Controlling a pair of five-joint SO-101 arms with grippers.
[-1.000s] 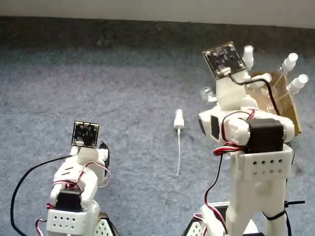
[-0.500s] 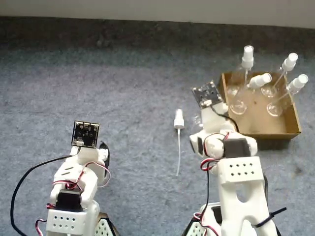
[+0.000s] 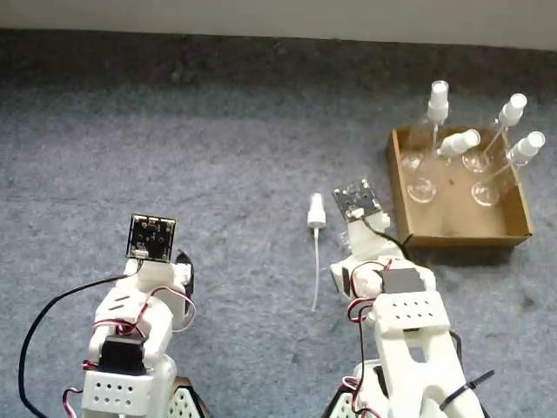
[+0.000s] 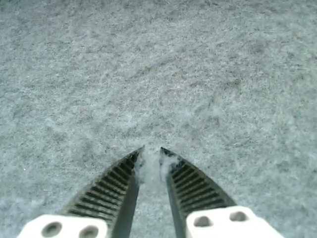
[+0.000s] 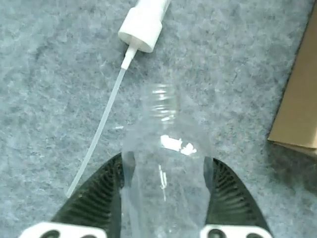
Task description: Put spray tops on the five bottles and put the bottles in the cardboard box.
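Note:
My right gripper (image 5: 166,161) is partly open around a clear, capless bottle (image 5: 163,124), held low over the grey carpet. A loose white spray top (image 5: 143,22) with a long thin tube lies just ahead of the bottle's neck; the high view has this spray top (image 3: 316,212) left of the right arm. The cardboard box (image 3: 452,228) sits at the right, with several capped bottles (image 3: 435,104) standing in it. The box's edge (image 5: 299,99) also lies beside the held bottle. My left gripper (image 4: 151,150) is shut with nothing in it, low over bare carpet at the near left (image 3: 184,266).
Grey carpet covers the table, with a dark strip along the far edge (image 3: 261,52). The spray top's tube (image 3: 314,270) runs toward the near side between the two arms.
The right arm has drawn back from above the box and lowered toward the near side, carrying the bottle to beside the loose spray top. The left arm has not moved.

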